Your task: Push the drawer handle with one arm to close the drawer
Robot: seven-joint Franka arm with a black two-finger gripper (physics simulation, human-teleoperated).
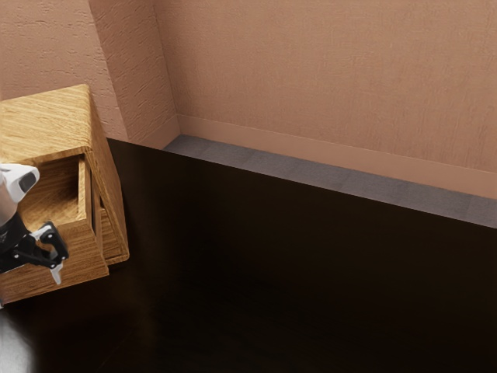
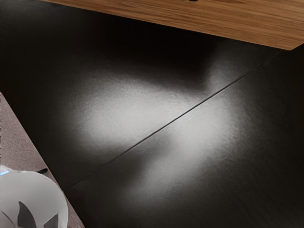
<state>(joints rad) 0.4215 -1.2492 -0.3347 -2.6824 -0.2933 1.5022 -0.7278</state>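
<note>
In the exterior view, the cabinet (image 1: pixel 46 122) stands at the left of the frame, its pale wooden top in the upper left. The drawer (image 1: pixel 74 263) is at the lower left, open: it juts out from the cabinet, and its hollow inside lies below the cabinet's top.

The gripper (image 1: pixel 50 252) is at the far left, below mid-height, in front of the drawer's face. Its two fingers stand wide apart, one above the other in the frame, with nothing gripped between them. Whether they touch the drawer, I cannot tell. The arm (image 1: pixel 9 190) comes in at the left edge, just above the gripper.

The black table (image 1: pixel 303 272) spreads across the lower part of the frame. Beyond it run a strip of grey floor (image 1: pixel 272 164) and a pinkish-brown wall (image 1: pixel 326 70).

In the wrist view, brown wood (image 2: pixel 190 18) borders the table, with a small dark piece (image 2: pixel 193 0) against it; too little shows to say whether that is the handle. A thin seam (image 2: pixel 185 114) crosses the glossy tabletop slantwise. Across the table from the wood is a rounded white part (image 2: pixel 40 194) with dark marks.
</note>
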